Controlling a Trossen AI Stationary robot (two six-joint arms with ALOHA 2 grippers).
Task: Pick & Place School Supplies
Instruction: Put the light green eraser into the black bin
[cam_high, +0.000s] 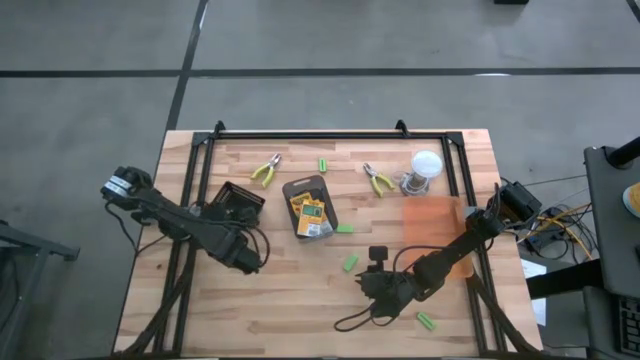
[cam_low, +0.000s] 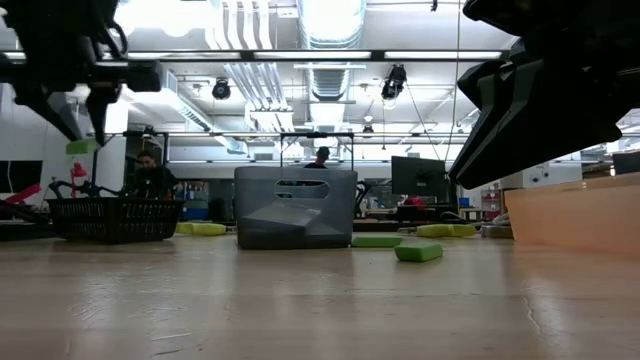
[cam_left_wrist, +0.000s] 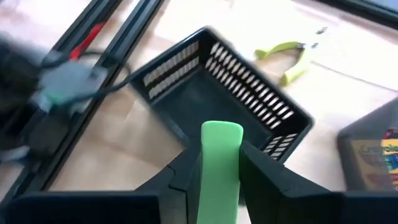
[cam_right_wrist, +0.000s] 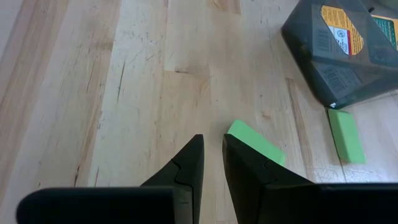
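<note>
My left gripper (cam_left_wrist: 221, 152) is shut on a short bright-green stick (cam_left_wrist: 221, 134) and hangs above the table, just near of a black slotted basket (cam_left_wrist: 224, 99); the low view shows it high up (cam_low: 85, 115). My right gripper (cam_right_wrist: 211, 155) is slightly open low over the bare wood. Another green stick (cam_right_wrist: 255, 142) lies flat just past its fingertips, and I cannot tell whether they touch. A dark grey tray (cam_high: 310, 205) holds crayon boxes (cam_high: 310, 213). Two pliers (cam_high: 265, 170) (cam_high: 378, 180) lie on the table's far part. My left gripper pinches the green stick between its two fingers, which lie along the stick's long sides. The stick's free end (cam_left_wrist: 221, 129) pokes out past the fingertips. The fingers slant down toward the basket. The stick is lifted clear of the table, its end showing below the fingers (cam_low: 82, 147).
More green sticks lie loose (cam_high: 323, 164) (cam_high: 344, 228) (cam_high: 427, 320). A clear jar with a white lid (cam_high: 422, 172) stands at the far right, beside an orange sheet (cam_high: 435, 225). A black frame (cam_high: 330, 133) borders the table's far edge and sides. Bare wood lies along the near edge.
</note>
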